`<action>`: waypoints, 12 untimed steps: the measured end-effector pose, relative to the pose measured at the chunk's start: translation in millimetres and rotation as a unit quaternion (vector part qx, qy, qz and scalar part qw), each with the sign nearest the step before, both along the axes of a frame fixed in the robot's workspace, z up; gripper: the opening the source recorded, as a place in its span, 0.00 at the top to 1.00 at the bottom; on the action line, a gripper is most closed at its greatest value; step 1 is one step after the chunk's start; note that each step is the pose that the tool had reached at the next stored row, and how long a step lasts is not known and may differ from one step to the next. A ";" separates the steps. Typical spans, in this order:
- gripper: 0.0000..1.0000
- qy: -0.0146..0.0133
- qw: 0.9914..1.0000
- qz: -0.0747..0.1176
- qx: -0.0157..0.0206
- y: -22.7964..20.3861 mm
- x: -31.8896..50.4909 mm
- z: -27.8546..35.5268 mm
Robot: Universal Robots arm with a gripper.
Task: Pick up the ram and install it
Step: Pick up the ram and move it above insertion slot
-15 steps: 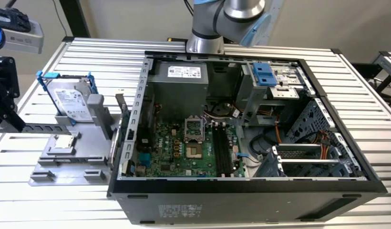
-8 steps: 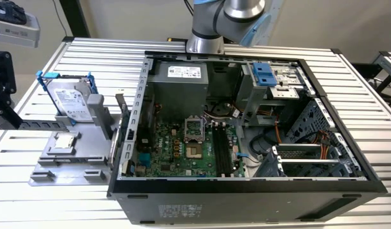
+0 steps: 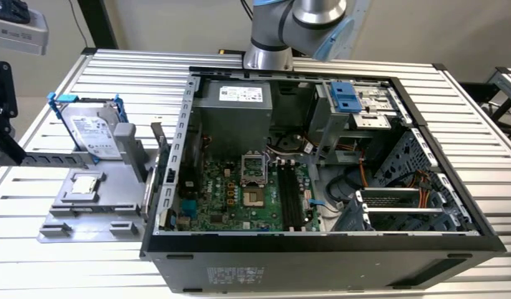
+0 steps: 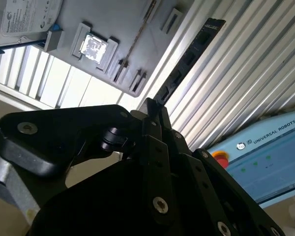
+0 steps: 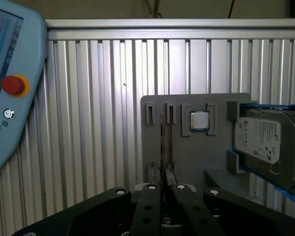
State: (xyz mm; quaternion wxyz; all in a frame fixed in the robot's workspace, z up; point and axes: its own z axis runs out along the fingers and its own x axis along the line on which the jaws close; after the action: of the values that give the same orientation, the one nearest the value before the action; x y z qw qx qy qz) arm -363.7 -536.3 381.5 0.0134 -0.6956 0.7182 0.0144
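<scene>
Ram [image 4: 187, 61] stick, long, thin and dark, is clamped around its middle between the gripper's [image 4: 152, 110] two black fingers [image 4: 148, 128]. The fingers are drawn together on it, with no gap showing beyond the board's own thickness. Its long axis lies level, crosswise to the fingers, and both ends are free. In the second wrist view its broad face shows, with a row of dark chips. In the first wrist view the ram [image 5: 163, 142] is seen edge-on as a thin line rising from between the fingers [image 5: 150, 196] of the gripper [image 5: 163, 184].

Beyond the fingertips lies a grey holder plate [image 5: 196, 152] on a ribbed metal table [image 5: 88, 98]. It carries a small square processor chip [image 5: 199, 120] and, further to that side, a silver hard drive [image 5: 265, 147] in blue brackets.
</scene>
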 end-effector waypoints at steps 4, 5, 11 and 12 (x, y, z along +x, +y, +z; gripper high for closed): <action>1.00 0.000 1.000 0.000 0.000 0.0 0.0 0.0; 1.00 0.000 1.000 0.000 0.000 0.0 0.0 0.0; 1.00 0.000 1.000 0.000 0.000 0.1 0.9 0.3; 1.00 0.000 1.000 0.000 0.000 0.1 2.3 0.2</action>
State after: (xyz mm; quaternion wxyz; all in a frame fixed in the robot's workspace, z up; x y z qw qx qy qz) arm -361.4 -536.2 381.7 0.0133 -0.6955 0.7182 0.0144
